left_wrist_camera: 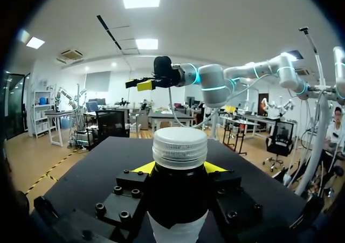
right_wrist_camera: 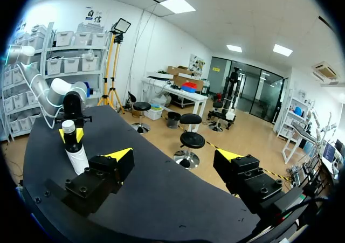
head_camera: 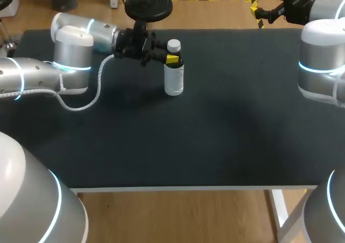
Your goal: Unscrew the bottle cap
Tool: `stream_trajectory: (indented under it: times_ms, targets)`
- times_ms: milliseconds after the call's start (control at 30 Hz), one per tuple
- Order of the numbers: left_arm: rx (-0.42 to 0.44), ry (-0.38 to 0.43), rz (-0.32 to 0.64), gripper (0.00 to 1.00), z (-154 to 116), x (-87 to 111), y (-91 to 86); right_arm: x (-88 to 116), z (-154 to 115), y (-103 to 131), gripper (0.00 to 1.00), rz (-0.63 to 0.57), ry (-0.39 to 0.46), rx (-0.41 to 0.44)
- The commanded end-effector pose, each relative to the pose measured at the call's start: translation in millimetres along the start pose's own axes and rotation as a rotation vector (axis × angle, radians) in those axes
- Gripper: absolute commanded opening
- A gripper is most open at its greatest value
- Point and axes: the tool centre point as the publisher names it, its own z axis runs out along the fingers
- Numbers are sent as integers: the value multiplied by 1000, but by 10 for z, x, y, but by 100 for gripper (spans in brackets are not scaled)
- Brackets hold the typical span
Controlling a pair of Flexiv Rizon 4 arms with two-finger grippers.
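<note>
No text, number or sign can be read on the table (head_camera: 242, 124) or on anything standing on it. The bottle (head_camera: 173, 81) has a white body on which no print can be made out (this holds in all three views). Its cap (left_wrist_camera: 179, 146) is plain white with ribbed sides and shows no legible marking.
</note>
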Motion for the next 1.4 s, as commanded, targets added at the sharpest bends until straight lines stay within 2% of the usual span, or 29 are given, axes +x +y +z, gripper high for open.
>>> stream_trajectory:
  times_ms: [33,733,900,1233,1400]
  targets:
    - [-5,23,11,0,-17,-38,30,-7,-1,-1,100,0,2,0]
    - [-5,23,11,0,-17,-38,30,-7,-1,-1,100,0,2,0]
    - [-5,23,11,0,-17,-38,30,55,199,-12,100,-51,160,0]
    - [-5,23,11,0,-17,-38,30,298,330,2,100,-188,496,-38]
    - [-5,23,11,0,-17,-38,30,388,368,-44,100,-181,577,-37]
